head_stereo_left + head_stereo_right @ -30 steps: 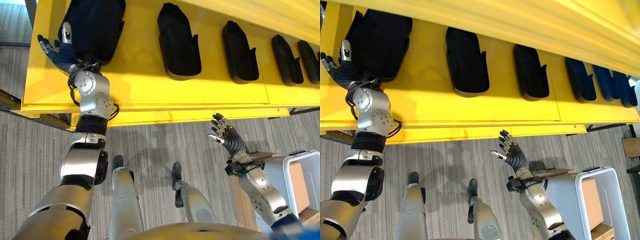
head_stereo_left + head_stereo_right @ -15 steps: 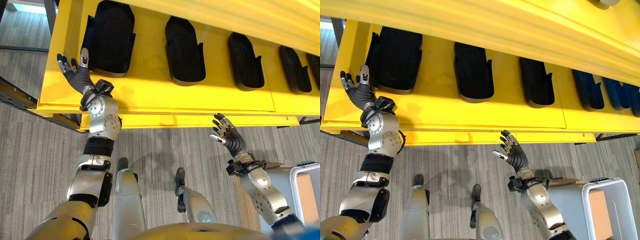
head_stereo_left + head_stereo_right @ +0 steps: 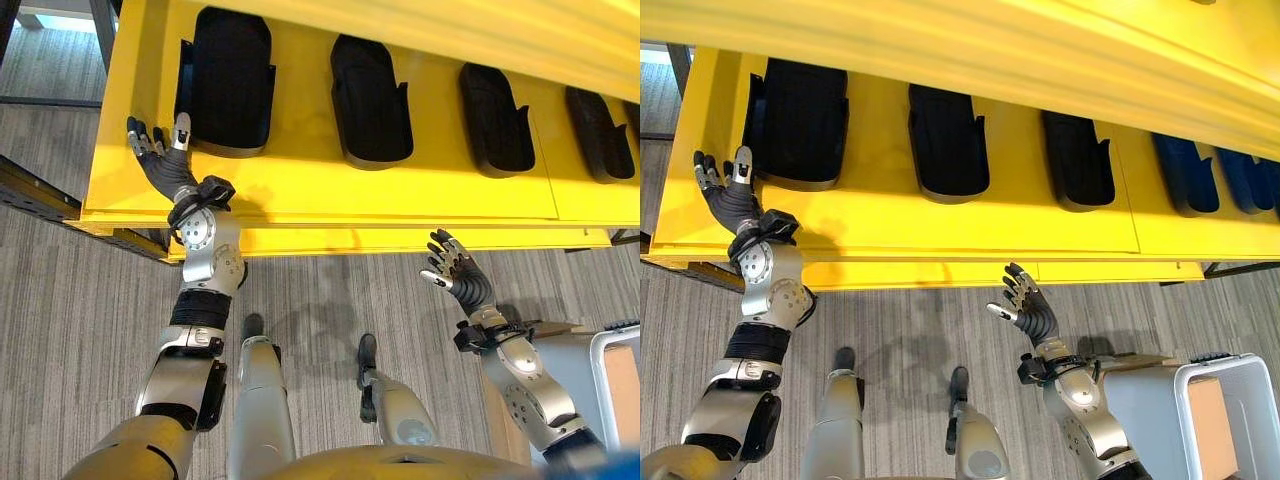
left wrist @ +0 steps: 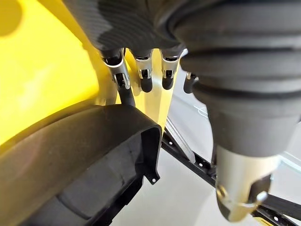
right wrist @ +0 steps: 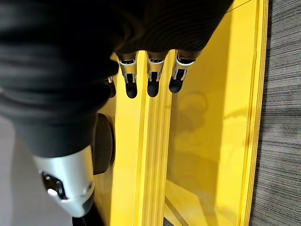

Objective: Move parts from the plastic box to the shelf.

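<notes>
**Both hands empty; next part is back in the box on the right**

We see the left hand [image 3: 162, 160] over the yellow shelf [image 3: 300, 180], fingers spread and holding nothing, just beside the front corner of the leftmost black part [image 3: 228, 80]. That part lies flat on the shelf with its long axis running front to back, like the other black parts [image 3: 370, 100] in the row. Right hand [image 3: 452, 274] hangs below the shelf's front edge, over the floor, fingers also apart and empty.

The plastic box [image 3: 1200, 420] sits at lower right, close by the right arm and well apart from the left hand, so we judge the right hand nearer for the next pick. Parts inside it: can't tell.

Versus a second ago: the left hand was further in alongside the leftmost part, and has drawn back toward the shelf's front edge. The camera has also shifted. Right hand has barely moved.
</notes>
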